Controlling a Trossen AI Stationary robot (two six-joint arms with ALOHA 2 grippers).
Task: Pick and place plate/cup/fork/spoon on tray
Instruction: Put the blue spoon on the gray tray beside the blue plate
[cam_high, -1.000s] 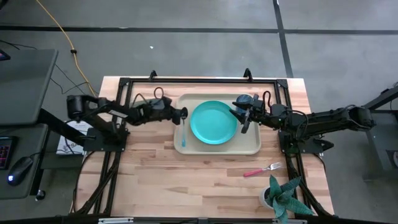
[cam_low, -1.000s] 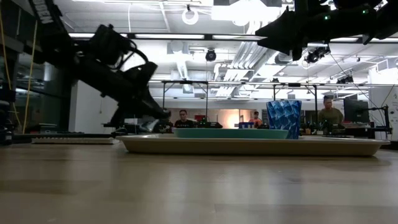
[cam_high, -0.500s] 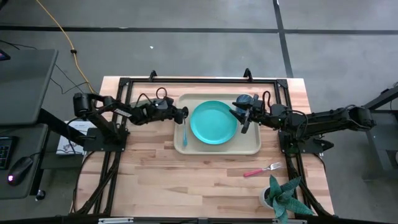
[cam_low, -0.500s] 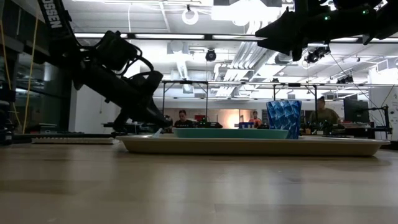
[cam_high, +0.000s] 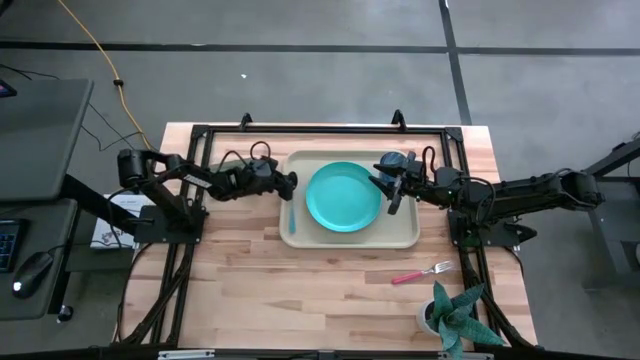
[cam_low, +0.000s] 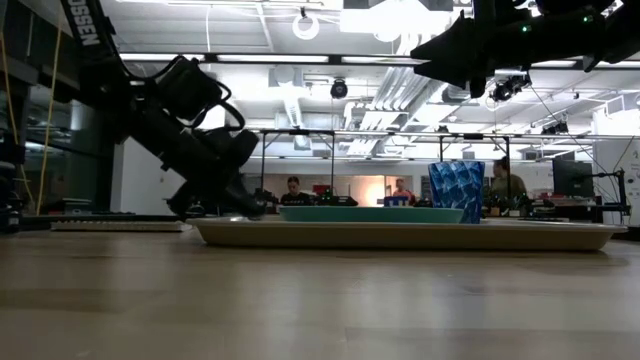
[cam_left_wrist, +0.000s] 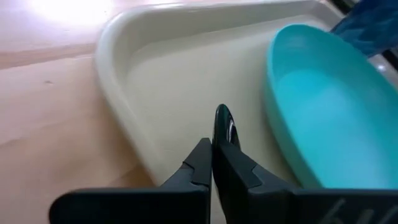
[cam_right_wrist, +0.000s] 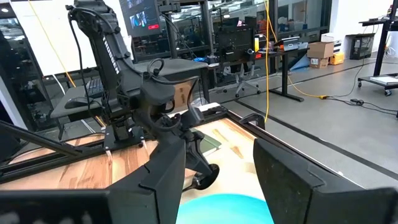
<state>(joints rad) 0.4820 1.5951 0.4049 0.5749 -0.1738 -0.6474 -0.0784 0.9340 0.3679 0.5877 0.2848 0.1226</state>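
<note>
The beige tray (cam_high: 350, 243) lies mid-table with the turquoise plate (cam_high: 343, 197) in it. The blue cup (cam_low: 457, 192) stands on the tray at the plate's far right. My left gripper (cam_high: 291, 184) is low at the tray's left rim, shut on the spoon (cam_left_wrist: 223, 124). My right gripper (cam_high: 386, 188) hangs open above the cup and touches nothing. Its fingers show wide apart in the right wrist view (cam_right_wrist: 217, 155). The red-handled fork (cam_high: 422, 272) lies on the table to the near right of the tray. My left gripper pinches the spoon just behind its dark bowl (cam_left_wrist: 220, 138) between its two fingers, and the bowl sticks out past the fingertips. The fingers come from the table's left, slanting down. The light blue handle (cam_high: 291, 225) runs toward the near edge along the tray's left rim.
A white pot with a spiky green plant (cam_high: 450, 315) stands at the table's near right corner. Black frame bars run along the table's left, right and far sides. Bare wood lies between the tray and the near edge.
My left gripper has gone down and a little toward the table's left edge, staying shut. The spoon's handle has shifted with it toward the tray's left rim.
</note>
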